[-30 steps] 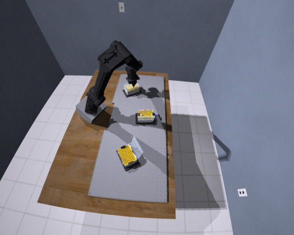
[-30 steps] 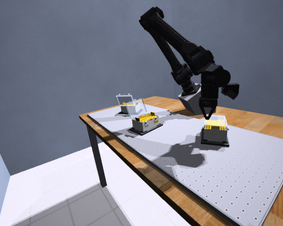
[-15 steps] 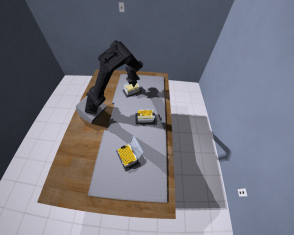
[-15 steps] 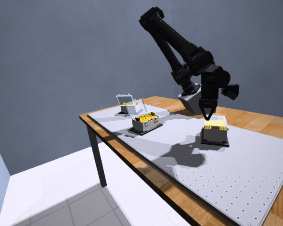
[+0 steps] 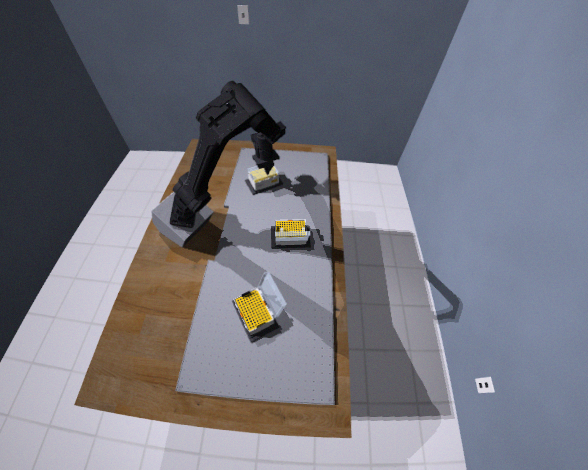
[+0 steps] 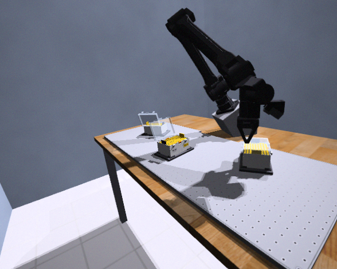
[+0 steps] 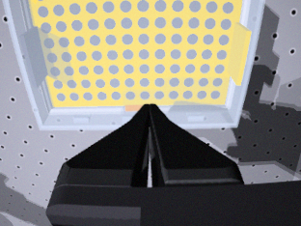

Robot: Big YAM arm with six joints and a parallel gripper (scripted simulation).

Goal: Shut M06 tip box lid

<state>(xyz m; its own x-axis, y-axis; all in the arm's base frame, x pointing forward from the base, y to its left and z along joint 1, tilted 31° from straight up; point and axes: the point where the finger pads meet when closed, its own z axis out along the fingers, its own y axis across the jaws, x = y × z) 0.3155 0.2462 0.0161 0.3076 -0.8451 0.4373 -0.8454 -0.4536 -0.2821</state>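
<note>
Three tip boxes with yellow racks stand on dark holder plates on the grey perforated board. My gripper (image 5: 265,166) (image 6: 246,141) (image 7: 150,113) is shut and empty, pointing straight down. Its tips are at the edge of the clear lid of the end box (image 5: 263,181) (image 6: 256,154) (image 7: 138,46), by a small orange tab (image 7: 131,108). That lid lies down flat over the rack. The middle box (image 5: 290,230) (image 6: 174,144) has its clear lid (image 6: 163,129) raised. The third box (image 5: 256,309) (image 6: 152,127) also has its lid (image 5: 274,290) (image 6: 148,117) raised. I cannot read the stickers.
The arm's grey base (image 5: 180,220) sits on the wooden table beside the board. The board's edge runs close to the table's edge (image 6: 163,190).
</note>
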